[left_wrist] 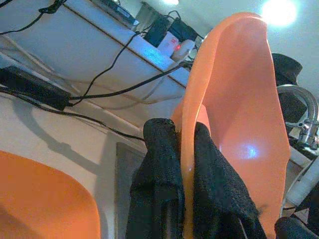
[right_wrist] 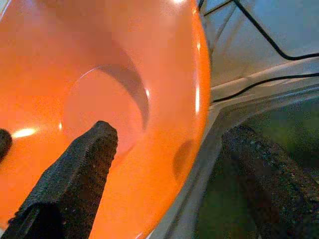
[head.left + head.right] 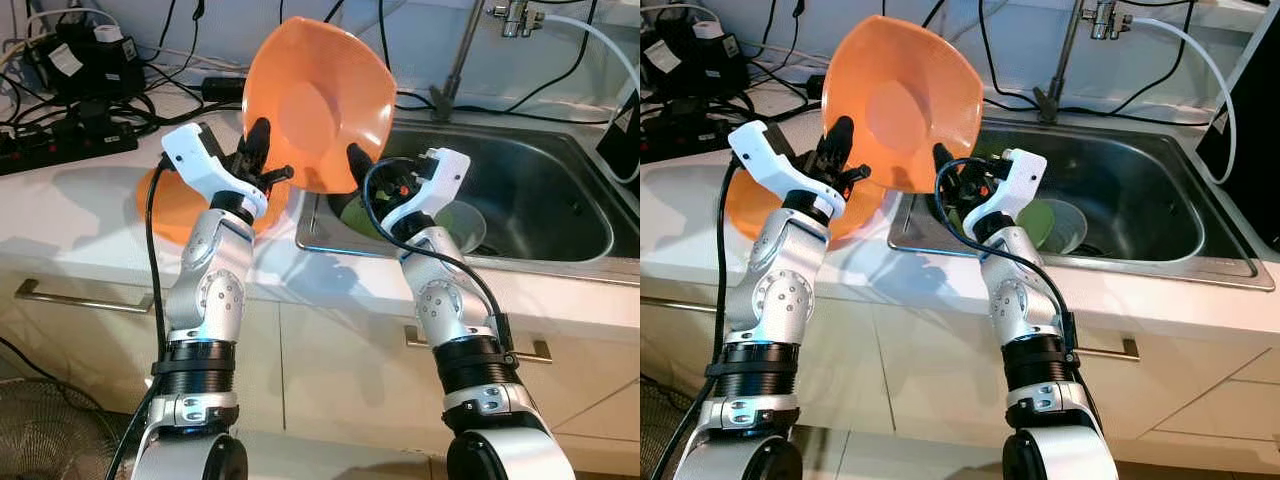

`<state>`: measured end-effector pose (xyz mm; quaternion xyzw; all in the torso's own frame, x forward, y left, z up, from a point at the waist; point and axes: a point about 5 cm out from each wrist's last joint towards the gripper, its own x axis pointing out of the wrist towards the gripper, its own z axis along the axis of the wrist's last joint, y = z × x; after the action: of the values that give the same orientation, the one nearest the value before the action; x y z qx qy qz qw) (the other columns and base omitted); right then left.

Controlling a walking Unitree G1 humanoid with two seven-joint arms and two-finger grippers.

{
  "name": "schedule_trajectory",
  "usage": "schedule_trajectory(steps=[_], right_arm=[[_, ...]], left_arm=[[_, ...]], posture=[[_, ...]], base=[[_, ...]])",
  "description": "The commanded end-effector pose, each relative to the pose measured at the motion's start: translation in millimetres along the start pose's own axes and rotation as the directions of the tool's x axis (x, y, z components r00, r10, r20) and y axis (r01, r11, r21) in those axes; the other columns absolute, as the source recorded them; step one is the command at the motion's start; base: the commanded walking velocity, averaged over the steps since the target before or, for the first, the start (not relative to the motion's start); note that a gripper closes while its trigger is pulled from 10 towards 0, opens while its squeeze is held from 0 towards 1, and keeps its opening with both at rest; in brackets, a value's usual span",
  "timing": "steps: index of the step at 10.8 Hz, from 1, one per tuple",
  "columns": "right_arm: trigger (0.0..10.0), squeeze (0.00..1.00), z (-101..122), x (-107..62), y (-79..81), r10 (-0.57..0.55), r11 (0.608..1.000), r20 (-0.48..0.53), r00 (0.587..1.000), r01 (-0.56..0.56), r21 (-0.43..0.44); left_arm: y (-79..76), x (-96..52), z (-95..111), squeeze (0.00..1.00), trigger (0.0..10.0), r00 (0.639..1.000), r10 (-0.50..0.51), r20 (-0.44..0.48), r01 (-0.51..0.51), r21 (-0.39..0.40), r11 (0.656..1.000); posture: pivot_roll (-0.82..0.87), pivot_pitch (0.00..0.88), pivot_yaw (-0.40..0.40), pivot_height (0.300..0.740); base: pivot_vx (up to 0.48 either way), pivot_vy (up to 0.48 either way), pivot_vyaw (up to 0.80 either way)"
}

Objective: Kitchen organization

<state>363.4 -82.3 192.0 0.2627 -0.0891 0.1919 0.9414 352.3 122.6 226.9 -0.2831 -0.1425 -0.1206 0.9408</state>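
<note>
Orange bowl [image 3: 318, 105] stands on edge, rim clamped in the left claw [image 3: 258, 160]; right claw [image 2: 164, 164] straddles the rim, fingers apart. Steady both before releasing.

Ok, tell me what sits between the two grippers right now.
The raised orange bowl sits between them. The left gripper has its jaws clamped on the bowl's rim, seen in the left wrist view; the right gripper is at its lower edge, jaws open.

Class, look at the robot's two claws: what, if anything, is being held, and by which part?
The left claw pinches the rim of the raised orange bowl, one finger each side. The right claw is open around the bowl's lower edge, not clamping it.
</note>
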Motion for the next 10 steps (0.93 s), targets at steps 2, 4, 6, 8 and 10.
schedule_trajectory(steps=[2,4,6,8,10], right_arm=[[10.0,0.0,4,-1.3,-9.1,-0.044,0.999,0.012,0.999,0.044,0.008],[10.0,0.0,4,-1.0,-9.2,-0.059,0.997,0.019,0.998,0.058,0.047],[10.0,0.0,4,-0.1,-5.7,-0.045,0.994,0.027,0.999,0.042,0.099],[10.0,0.0,6,-0.1,-6.8,-0.049,0.987,0.038,0.998,0.042,0.153],[0.0,0.0,8,-0.9,-9.9,-0.054,0.981,0.052,0.997,0.043,0.191]], left_arm=[[-5.3,-0.5,11,0.0,10.0,0.998,-0.041,0.056,0.041,-0.008,0.999],[-6.7,-3.0,5,0.0,10.0,0.997,-0.077,0.028,0.078,-0.038,0.996],[-9.2,-7.5,-2,0.0,10.0,0.994,-0.112,0.001,0.112,-0.069,0.991],[-7.1,-9.8,-4,0.0,10.0,0.993,-0.12,-0.008,0.119,-0.072,0.99],[-5.3,-11.0,-4,0.0,10.0,0.992,-0.125,-0.016,0.124,-0.07,0.99]], posture=[[0.21,0.0,-0.025,0.74],[0.22,0.0,-0.026,0.74],[0.22,0.0,-0.026,0.74],[0.22,0.0,-0.026,0.74],[0.22,0.0,-0.027,0.74]], base=[[0.0,0.0,0.0],[0.0,0.0,0.0],[0.0,0.0,0.0],[0.0,0.0,0.0],[0.0,0.0,0.0]])
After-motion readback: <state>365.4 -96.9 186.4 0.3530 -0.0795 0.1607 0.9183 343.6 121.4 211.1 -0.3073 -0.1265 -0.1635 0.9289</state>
